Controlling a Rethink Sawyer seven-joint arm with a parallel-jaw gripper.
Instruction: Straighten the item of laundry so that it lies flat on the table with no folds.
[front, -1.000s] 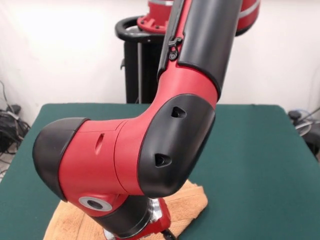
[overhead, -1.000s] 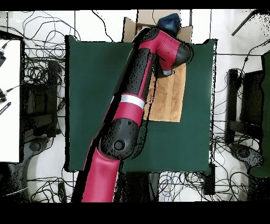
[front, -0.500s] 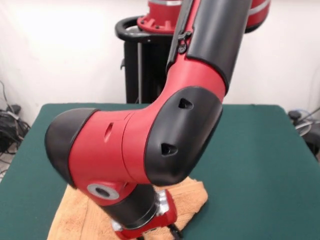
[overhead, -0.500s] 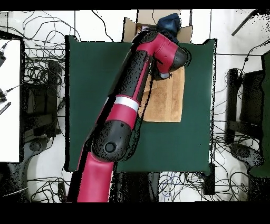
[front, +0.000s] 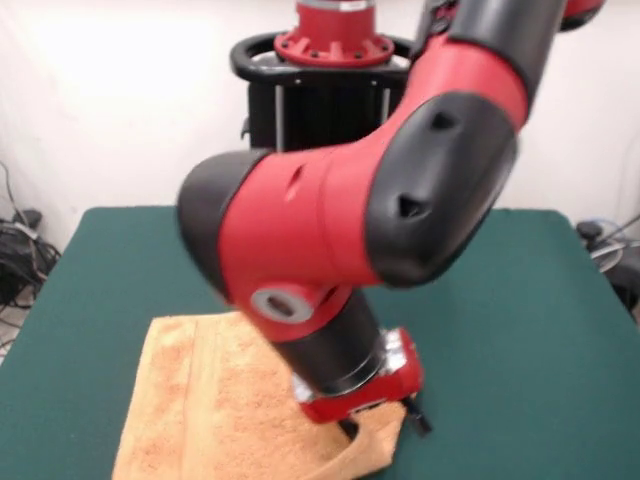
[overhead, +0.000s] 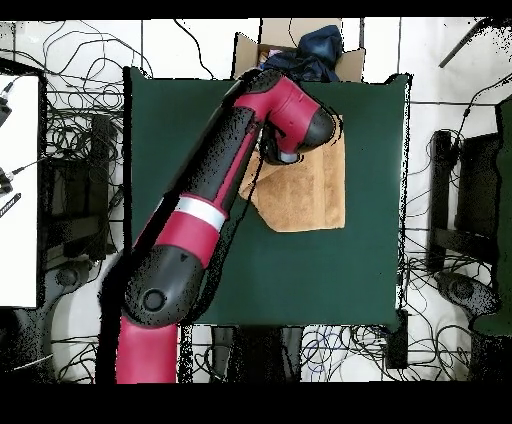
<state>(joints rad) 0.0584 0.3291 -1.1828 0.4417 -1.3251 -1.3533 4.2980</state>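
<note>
Towel (front: 215, 400) lay on the green counter (front: 520, 330), toward 7 o'clock in the front view, its lower part running off the bottom edge; in the overhead view the towel (overhead: 305, 190) sat toward 1 o'clock on the counter (overhead: 190, 130), close to the top edge. Its surface looked mostly spread, with shallow lengthwise wrinkles, and the corner at about 5 o'clock in the front view appeared lifted or curled under the arm's end. The red and black arm (front: 350, 210) bent over the cloth, its big elbow joint filling the middle of the front view. The pincer (front: 385, 425) hung below the red wrist block right at that curled corner, with only dark tips showing; whether it was wide, narrow or gripping the cloth I cannot tell, as the wrist and motion blur hid it. Overhead, the arm (overhead: 215, 190) crossed the counter from 7 o'clock to 1 o'clock and covered the towel's upper left part. A cardboard box (overhead: 300, 50) holding dark cloth stood just past the counter at 12 o'clock, and cables (overhead: 70, 150) sprawled over the floor around it.
</note>
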